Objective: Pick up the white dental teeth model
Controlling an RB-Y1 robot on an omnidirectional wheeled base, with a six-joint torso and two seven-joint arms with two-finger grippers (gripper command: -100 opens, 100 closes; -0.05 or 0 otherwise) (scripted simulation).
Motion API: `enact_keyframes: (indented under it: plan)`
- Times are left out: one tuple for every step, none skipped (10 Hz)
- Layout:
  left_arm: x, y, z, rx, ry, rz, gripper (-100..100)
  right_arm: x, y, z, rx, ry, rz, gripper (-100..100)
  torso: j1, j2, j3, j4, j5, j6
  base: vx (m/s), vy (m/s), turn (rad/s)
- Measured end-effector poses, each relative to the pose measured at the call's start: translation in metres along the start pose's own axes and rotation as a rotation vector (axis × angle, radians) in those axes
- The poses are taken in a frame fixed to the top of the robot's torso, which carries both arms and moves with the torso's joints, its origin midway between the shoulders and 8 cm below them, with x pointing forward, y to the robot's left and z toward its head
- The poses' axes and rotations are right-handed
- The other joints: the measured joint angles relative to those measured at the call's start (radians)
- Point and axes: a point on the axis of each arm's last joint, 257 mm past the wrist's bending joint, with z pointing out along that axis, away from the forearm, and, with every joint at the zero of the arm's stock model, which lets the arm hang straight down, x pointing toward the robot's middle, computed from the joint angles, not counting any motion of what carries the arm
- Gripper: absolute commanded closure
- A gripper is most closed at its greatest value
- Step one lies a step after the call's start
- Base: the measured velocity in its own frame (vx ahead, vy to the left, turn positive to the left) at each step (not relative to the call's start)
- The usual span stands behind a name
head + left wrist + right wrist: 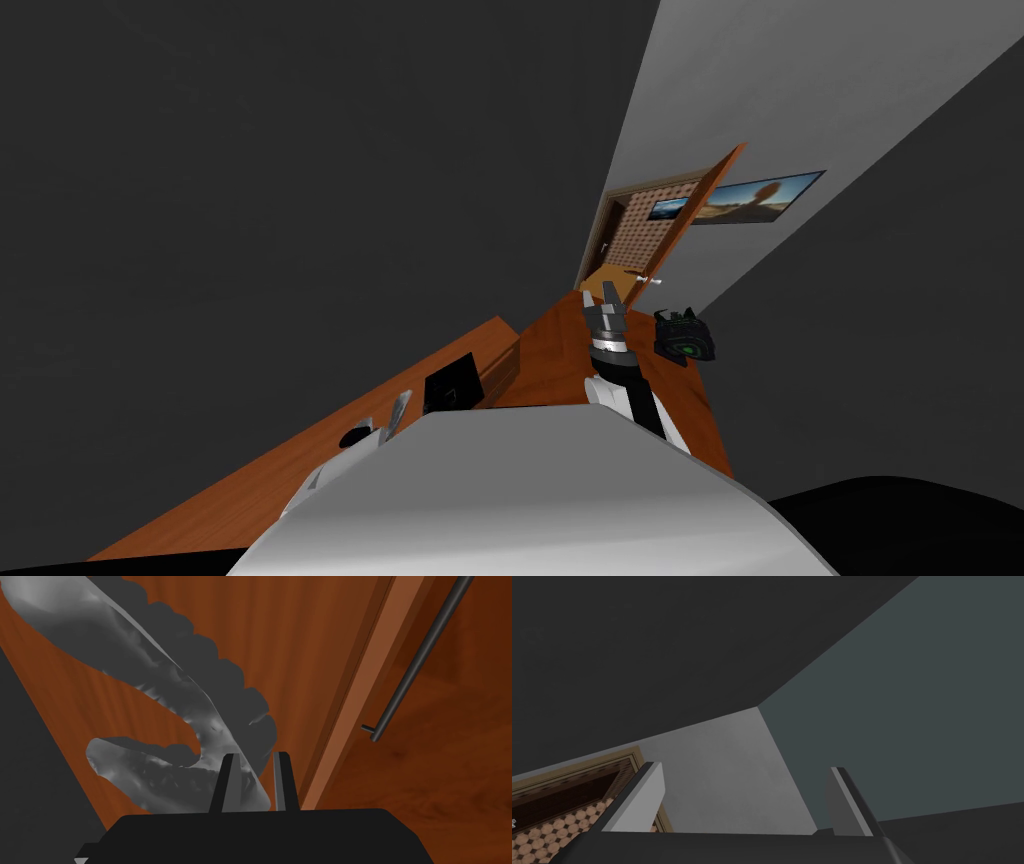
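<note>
Left gripper comes first in the left wrist view, its dark body low and its two thin fingers drawn close together, pinching one end of the teeth model from either side. That model is drawn grey, a long curved arch with a scalloped row of teeth along its rim. It sweeps away from the fingers over the brown wooden desk. Whether it touches the wood or hangs just above it I cannot tell. Beside the model runs the desk's paler edge, and past it a wooden panel carries a dark bar handle.

From the head, the same desk stretches slantwise ahead, between dark walls. On it stands a black box. The right arm reaches forward over the wood, its right gripper pointing toward an open orange door. Near that gripper, a black device with green marks sits on the desk. A landscape picture hangs on the grey wall beside the door.

Seen from the right wrist, that gripper's fingers are spread wide with nothing between them.
</note>
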Motion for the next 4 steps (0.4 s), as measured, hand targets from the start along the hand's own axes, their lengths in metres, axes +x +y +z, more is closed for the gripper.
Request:
enact_keyframes:
  plan:
    - [-0.001, -0.006, -0.0026, 0.002, -0.002, -0.004, 100, 0.0, 0.0, 0.0, 0.0, 0.0, 0.0, 0, -0.003, 0.002, 0.001, 0.001, -0.001, 0.001, -0.071, -0.071, -0.074]
    - [-0.003, -0.0109, -0.0047, 0.001, -0.004, -0.009, 100, 0.0, 0.0, 0.0, 0.0, 0.0, 0.0, 0, -0.005, 0.004, 0.002, 0.001, -0.001, 0.0, -0.071, -0.085, -0.042]
    - [-0.0054, -0.0153, -0.0081, 0.0, -0.006, -0.012, 100, 0.0, 0.0, 0.0, 0.0, 0.0, 0.0, 0, -0.007, 0.005, 0.003, 0.001, -0.002, 0.0, -0.03, -0.038, 0.0]
    - [-0.0057, -0.0149, -0.0085, -0.003, -0.007, -0.012, 0, 0.0, 0.0, 0.0, 0.0, 0.0, 0.0, 0, -0.004, 0.003, 0.002, 0.0, -0.001, 0.0, -0.006, -0.008, 0.004]
